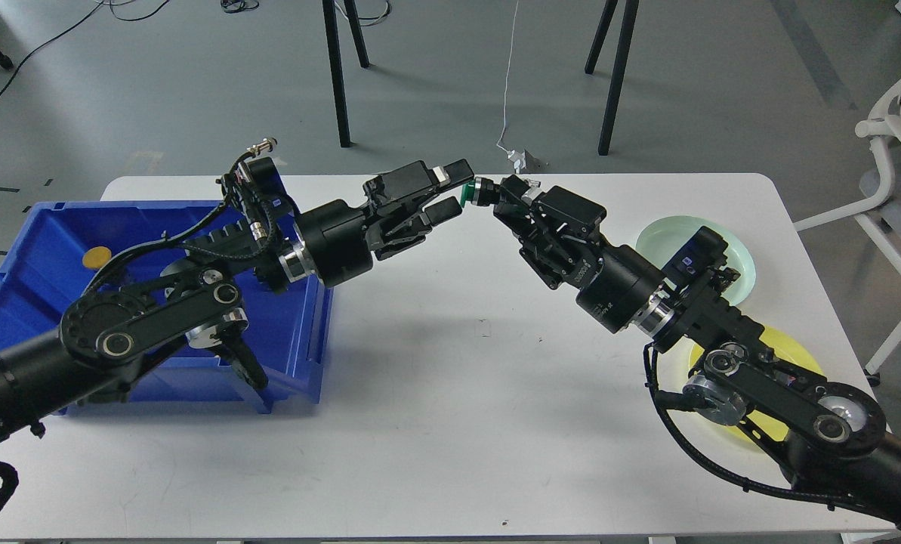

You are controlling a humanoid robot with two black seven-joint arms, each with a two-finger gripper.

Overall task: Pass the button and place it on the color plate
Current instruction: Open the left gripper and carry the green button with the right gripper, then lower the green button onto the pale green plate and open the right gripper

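Note:
A green button is held above the back middle of the white table. My right gripper is shut on its black end. My left gripper is open, one finger above and one below the button's green cap, a small gap apart from it. A pale green plate lies at the right of the table, partly hidden by my right arm. A yellow plate lies nearer the front right, mostly hidden by the arm.
A blue bin stands at the left with an orange button inside, partly covered by my left arm. Black stand legs rise behind the table. A white chair is at the far right.

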